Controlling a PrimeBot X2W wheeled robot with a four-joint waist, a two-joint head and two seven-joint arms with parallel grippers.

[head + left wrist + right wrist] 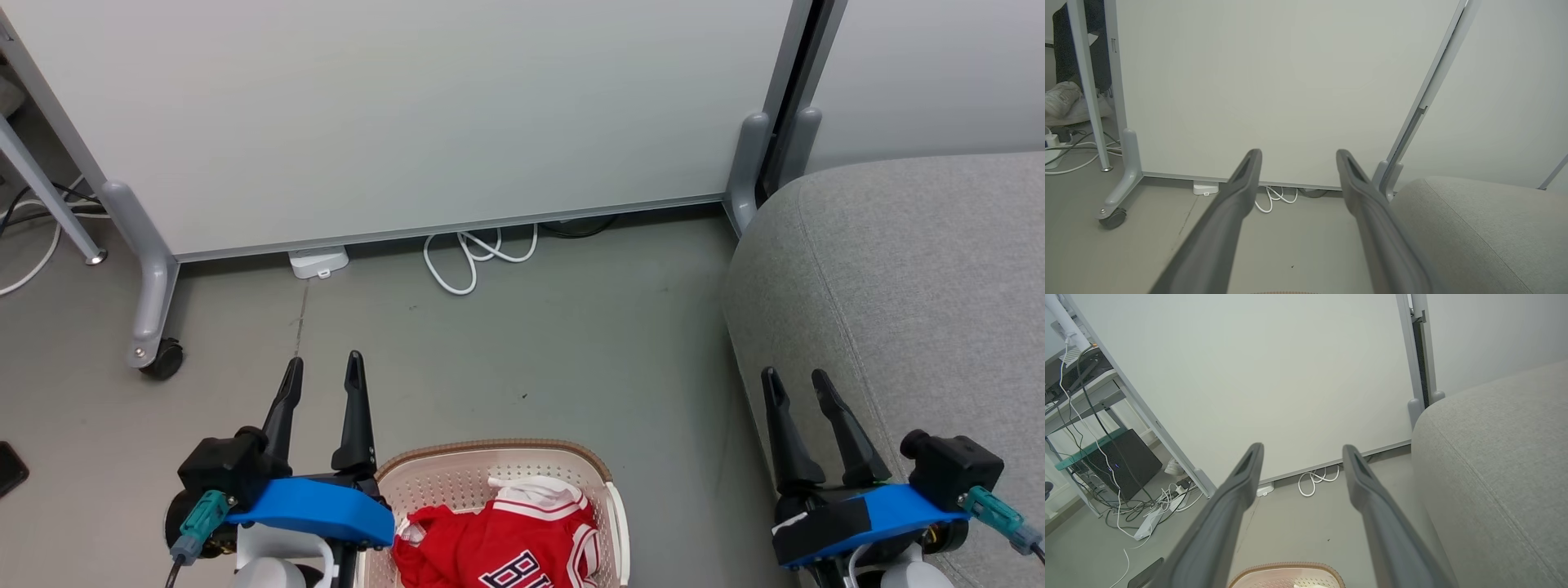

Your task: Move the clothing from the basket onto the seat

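Hovering either side of the basket, both sets of jaws wide open and empty.
The left gripper hangs just beside the basket's left rim, and the right gripper is over the seat's edge nearest the basket. The red clothing lies heaped inside the basket, which stands on the floor apart from the seat.

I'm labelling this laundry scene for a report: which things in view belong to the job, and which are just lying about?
Part of the job:
- red clothing, in the basket
- grey seat
- left gripper and right gripper, both open and empty

Just lying about:
- white cable
- small white box
- panel castor
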